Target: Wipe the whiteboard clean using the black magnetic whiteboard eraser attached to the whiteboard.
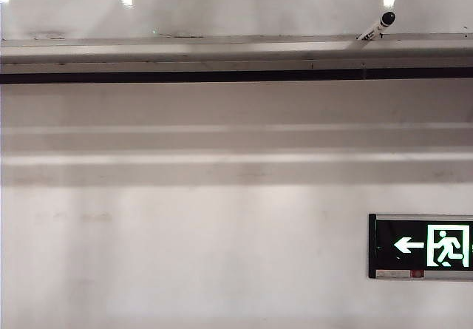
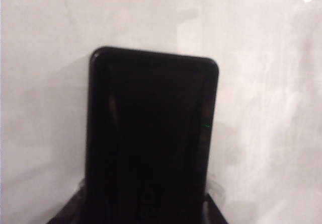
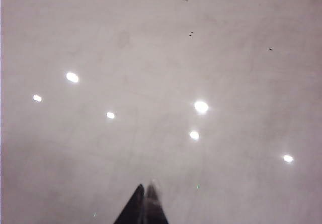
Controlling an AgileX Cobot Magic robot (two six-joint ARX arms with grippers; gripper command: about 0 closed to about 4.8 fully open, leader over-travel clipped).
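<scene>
Exterior view: neither arm is showing. The frame is taking in the large glossy white whiteboard [image 1: 222,4] along the top, with ceiling lights reflecting in it, and the long silver metal ledge [image 1: 236,52] running across beneath it. A black-tipped white marker [image 1: 377,27] is lying tilted on the ledge toward the right. Below the ledge a matte off-white wall [image 1: 185,255] is filling the rest of the view, and a green-and-black exit sign [image 1: 421,245] with an arrow and running figure is sitting at the lower right.

Left wrist view: the black rectangular magnetic whiteboard eraser [image 2: 151,138] with rounded corners is filling the centre of the frame, lying flat against the whiteboard [image 2: 45,83], long axis pointing away from the camera. The left end effector [image 2: 146,211] is gripping the eraser at its near end; only dark finger edges are showing on either side of the eraser, at the frame's edge. Faint pale smudges are streaking the board surface beside the eraser.

Right wrist view: the right end effector [image 3: 145,204] is closed, its two dark fingertips pressing together into a point, holding nothing. It is pointing at the whiteboard [image 3: 151,58], whose surface is reflecting several bright light spots and carrying a few small dark specks [image 3: 190,33]. Whether the tips are touching the board cannot be told.
</scene>
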